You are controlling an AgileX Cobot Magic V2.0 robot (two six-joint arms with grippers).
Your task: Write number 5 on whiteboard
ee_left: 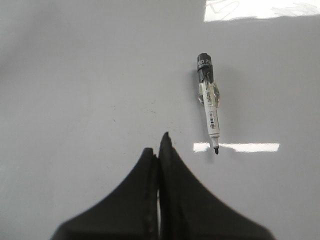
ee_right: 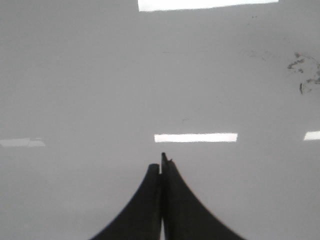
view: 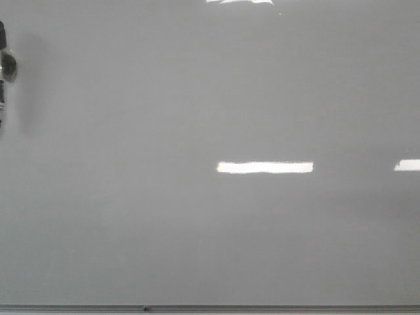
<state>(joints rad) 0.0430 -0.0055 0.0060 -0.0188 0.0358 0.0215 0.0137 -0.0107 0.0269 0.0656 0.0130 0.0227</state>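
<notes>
So far nothing is written: the whiteboard (view: 210, 98) stands upright and bare, no number 5 anywhere on it, only bright light reflections and some faint grey smudges (ee_right: 302, 75) in the right wrist view. The marker (ee_left: 210, 102) hangs on the board, cap already off, its dark tip pointing toward the left gripper (ee_left: 159, 150), and in the front view it shows only at the far left edge (view: 5, 65). Both the left gripper and the right gripper (ee_right: 161, 162) have their fingers pressed together with nothing between them. The step in hand looks like picking up the marker: the left fingers should part first, move in astride the barrel behind the tip, and close squarely so the tip stays free to reach the board.
</notes>
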